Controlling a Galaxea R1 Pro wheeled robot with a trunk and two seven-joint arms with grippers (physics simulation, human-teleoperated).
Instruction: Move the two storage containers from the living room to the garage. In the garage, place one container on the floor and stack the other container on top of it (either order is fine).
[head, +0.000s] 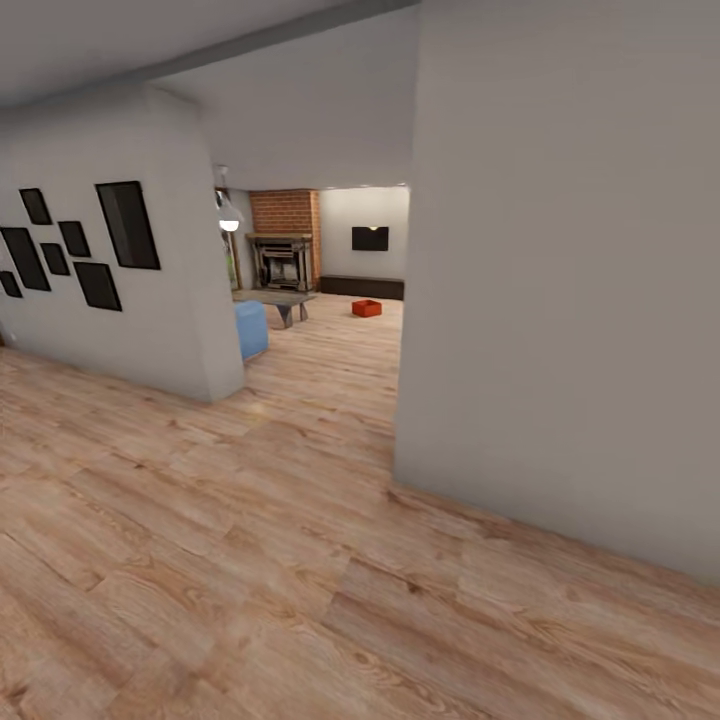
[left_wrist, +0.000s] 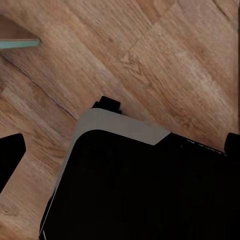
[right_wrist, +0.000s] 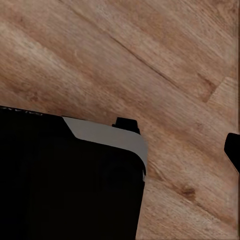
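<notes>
Far ahead in the head view, one red-orange storage container (head: 366, 308) sits on the light wood floor of the living room (head: 330, 290), past the opening between two grey walls. The second container is out of view. The left wrist view has my left gripper (left_wrist: 121, 150) open over the robot's black base, one dark fingertip (left_wrist: 11, 155) at each side edge and nothing between them. In the right wrist view one dark fingertip (right_wrist: 233, 149) stands at the frame's edge, far out to the side; the other is lost against the black base.
A grey wall (head: 560, 300) rises close on the right, and another wall with black picture frames (head: 100, 250) stands on the left. Beyond the opening are a blue sofa end (head: 251, 328), a grey low table (head: 280, 300) and a brick fireplace (head: 283, 250). Wood plank floor (head: 250, 560) stretches ahead.
</notes>
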